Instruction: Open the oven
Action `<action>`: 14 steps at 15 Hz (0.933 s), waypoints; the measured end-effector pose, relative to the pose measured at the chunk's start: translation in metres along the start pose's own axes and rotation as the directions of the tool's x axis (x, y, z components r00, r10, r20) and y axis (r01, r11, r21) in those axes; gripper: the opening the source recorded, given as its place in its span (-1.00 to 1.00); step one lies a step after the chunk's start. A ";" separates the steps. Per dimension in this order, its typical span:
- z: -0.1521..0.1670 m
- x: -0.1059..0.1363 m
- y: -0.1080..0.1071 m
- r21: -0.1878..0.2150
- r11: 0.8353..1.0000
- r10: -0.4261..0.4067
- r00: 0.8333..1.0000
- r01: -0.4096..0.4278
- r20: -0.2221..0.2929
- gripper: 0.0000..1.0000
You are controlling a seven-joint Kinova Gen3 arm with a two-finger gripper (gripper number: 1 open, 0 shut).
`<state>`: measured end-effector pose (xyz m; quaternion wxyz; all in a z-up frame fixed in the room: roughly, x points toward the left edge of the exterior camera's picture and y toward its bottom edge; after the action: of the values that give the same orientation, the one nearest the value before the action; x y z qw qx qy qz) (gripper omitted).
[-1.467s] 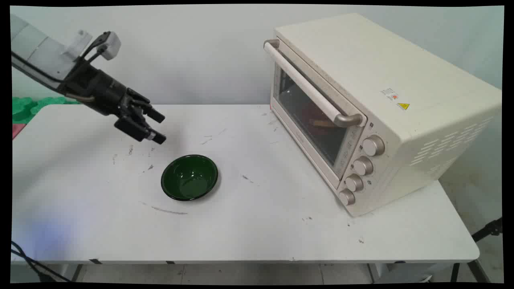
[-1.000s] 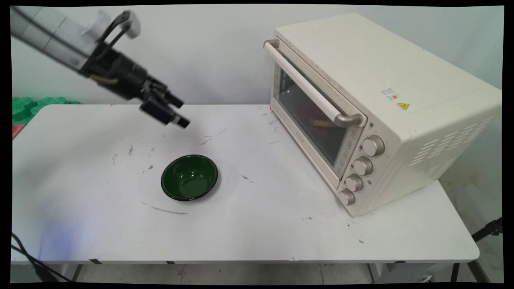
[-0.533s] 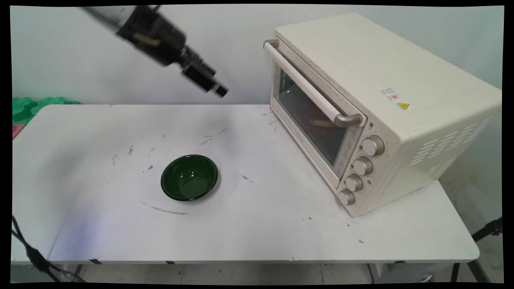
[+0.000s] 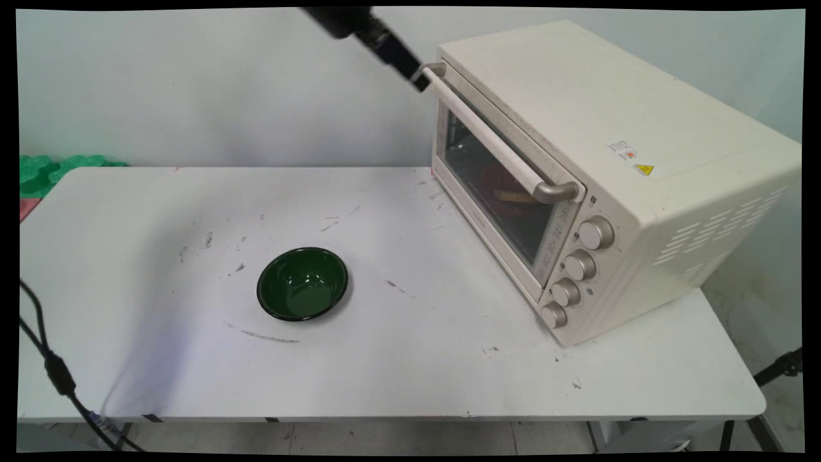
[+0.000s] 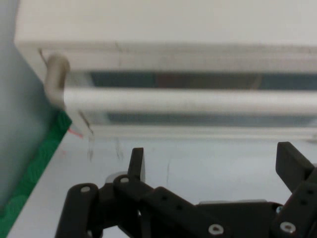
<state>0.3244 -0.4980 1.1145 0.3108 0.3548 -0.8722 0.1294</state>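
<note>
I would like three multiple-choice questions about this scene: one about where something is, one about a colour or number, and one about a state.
1. Where is the gripper?
A. over the bowl
B. beside the far end of the oven door handle
C. at the knobs

2. How many knobs does the toaster oven have?
A. two
B. four
C. six

3. What is the state of the oven door?
A. shut
B. wide open
C. taken off

Answers:
1 B: in the main view the gripper is at the top, next to the far end of the handle, and far from the green bowl.
2 B: four round knobs stand in a column on the front panel.
3 A: the glass door lies flat against the oven's front.
</note>
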 end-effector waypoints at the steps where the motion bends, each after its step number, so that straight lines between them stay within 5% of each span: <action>1: 0.003 0.007 0.000 0.001 1.000 0.004 1.000 -0.004 -0.003 1.00; 5: 0.020 0.041 0.000 0.002 1.000 0.030 0.999 -0.030 -0.018 1.00; 14: 0.044 0.066 0.017 -0.037 0.997 0.067 0.998 -0.068 -0.013 1.00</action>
<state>0.2562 -0.5410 1.1222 0.3180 0.3186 -0.8841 0.1257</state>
